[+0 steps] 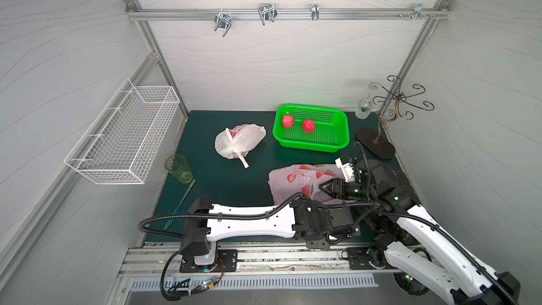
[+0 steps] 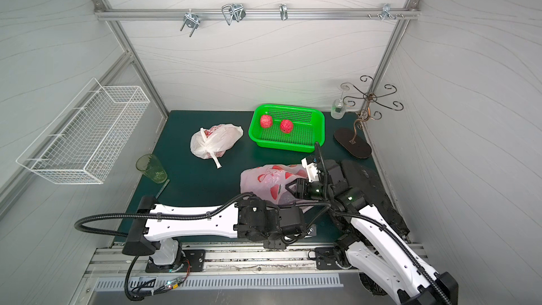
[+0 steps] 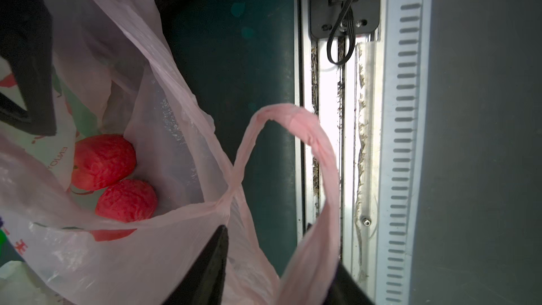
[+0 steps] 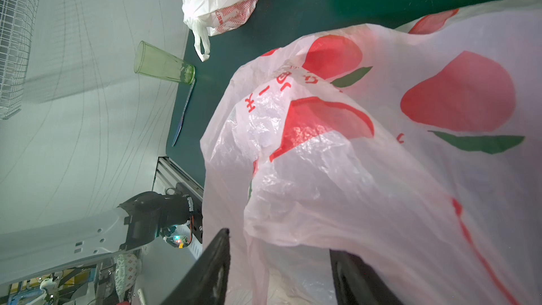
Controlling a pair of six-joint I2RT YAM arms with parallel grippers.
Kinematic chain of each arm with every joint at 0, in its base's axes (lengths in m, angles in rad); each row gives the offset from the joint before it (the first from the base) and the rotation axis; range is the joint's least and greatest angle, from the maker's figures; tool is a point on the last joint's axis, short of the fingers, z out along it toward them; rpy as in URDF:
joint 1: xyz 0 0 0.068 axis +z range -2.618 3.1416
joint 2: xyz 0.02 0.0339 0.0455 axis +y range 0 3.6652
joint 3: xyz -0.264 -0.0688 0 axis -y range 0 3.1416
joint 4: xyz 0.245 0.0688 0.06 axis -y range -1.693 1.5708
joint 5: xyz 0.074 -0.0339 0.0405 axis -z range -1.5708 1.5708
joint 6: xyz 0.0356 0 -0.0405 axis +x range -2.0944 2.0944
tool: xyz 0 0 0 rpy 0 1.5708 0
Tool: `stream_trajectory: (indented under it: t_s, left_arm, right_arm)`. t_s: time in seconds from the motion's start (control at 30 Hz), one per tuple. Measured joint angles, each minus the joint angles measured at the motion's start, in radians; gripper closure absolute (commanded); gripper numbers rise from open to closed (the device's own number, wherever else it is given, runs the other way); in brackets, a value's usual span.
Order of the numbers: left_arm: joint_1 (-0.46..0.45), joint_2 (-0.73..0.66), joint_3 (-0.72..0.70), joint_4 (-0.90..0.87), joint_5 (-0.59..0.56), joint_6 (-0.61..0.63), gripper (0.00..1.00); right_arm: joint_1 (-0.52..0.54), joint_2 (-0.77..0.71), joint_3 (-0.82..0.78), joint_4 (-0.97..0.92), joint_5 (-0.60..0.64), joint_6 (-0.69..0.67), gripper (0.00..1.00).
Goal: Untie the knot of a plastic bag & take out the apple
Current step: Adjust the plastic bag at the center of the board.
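A pink printed plastic bag [image 1: 296,178] lies at the right front of the green mat, mouth open, no knot showing. In the left wrist view two red apples [image 3: 102,161] [image 3: 127,200] lie inside it. My left gripper [image 3: 266,227] is open, its jaws astride the bag's rim and one handle loop [image 3: 311,139]; the top views hide it under the arm. My right gripper [image 1: 322,187] [image 4: 278,240] is open at the bag's right side, with thin film draped between its fingers. A second, white bag [image 1: 239,142] lies knotted further back.
A green basket [image 1: 340,139] at the back holds two more apples [image 1: 287,120] [image 1: 308,126]. A green cup [image 1: 179,168] and a knife [image 1: 180,203] lie at the mat's left edge. A wine glass [image 1: 363,108] hangs on a stand [image 1: 375,142] at the back right. A wire basket [image 1: 123,133] hangs on the left wall.
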Motion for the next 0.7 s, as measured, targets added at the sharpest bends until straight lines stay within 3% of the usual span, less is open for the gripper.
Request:
stream_trajectory:
  t_s: [0.13, 0.23, 0.33, 0.5, 0.7]
  left_arm:
    - [0.027, 0.051, 0.047, 0.005, -0.005, -0.029, 1.00]
    - [0.114, 0.012, 0.014, 0.008, -0.019, -0.093, 1.00]
    - [0.196, -0.121, -0.058, 0.015, 0.021, -0.135, 1.00]
    - [0.402, -0.455, -0.166, 0.097, -0.039, -0.325, 1.00]
    - [0.417, -0.659, -0.285, 0.203, -0.066, -0.480, 1.00]
  right_arm:
    - [0.000, -0.003, 0.000, -0.002, -0.005, -0.006, 0.44]
    - [-0.001, -0.052, 0.000, -0.013, -0.014, -0.037, 0.44]
    - [-0.024, -0.158, 0.010, 0.016, 0.013, -0.058, 0.44]
    - [-0.008, -0.393, 0.010, -0.004, -0.122, -0.118, 0.48]
    - [0.004, -0.444, 0.000, -0.033, -0.189, -0.164, 0.50]
